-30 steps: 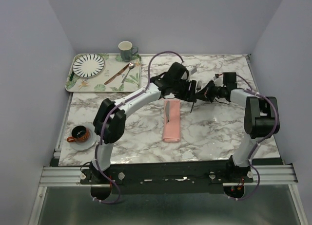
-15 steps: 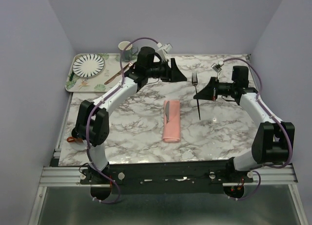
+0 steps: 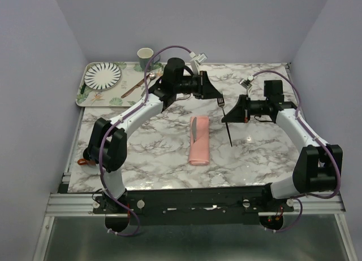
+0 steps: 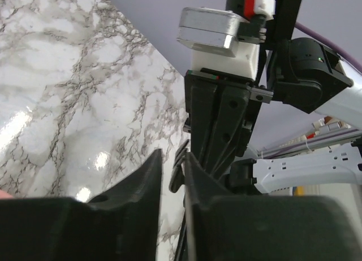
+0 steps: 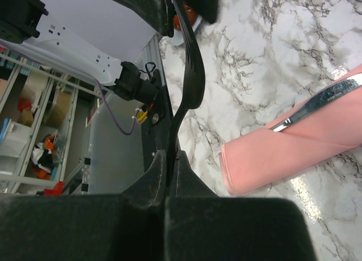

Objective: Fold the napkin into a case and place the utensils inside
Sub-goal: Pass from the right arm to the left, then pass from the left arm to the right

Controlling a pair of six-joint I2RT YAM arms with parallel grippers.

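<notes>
My right jaws clamp the fork (image 5: 189, 74) toward the worktop's (image 3: 254, 153) far edge; my left jaws straddle its tines, grip indeterminable.

Knife (image 3: 194, 131) only partly hidden in case (image 3: 199, 141); rt wrist view cuts both at right edge. Fork (image 5: 189, 74) there only dark silhouette, far end cut at top.
</notes>
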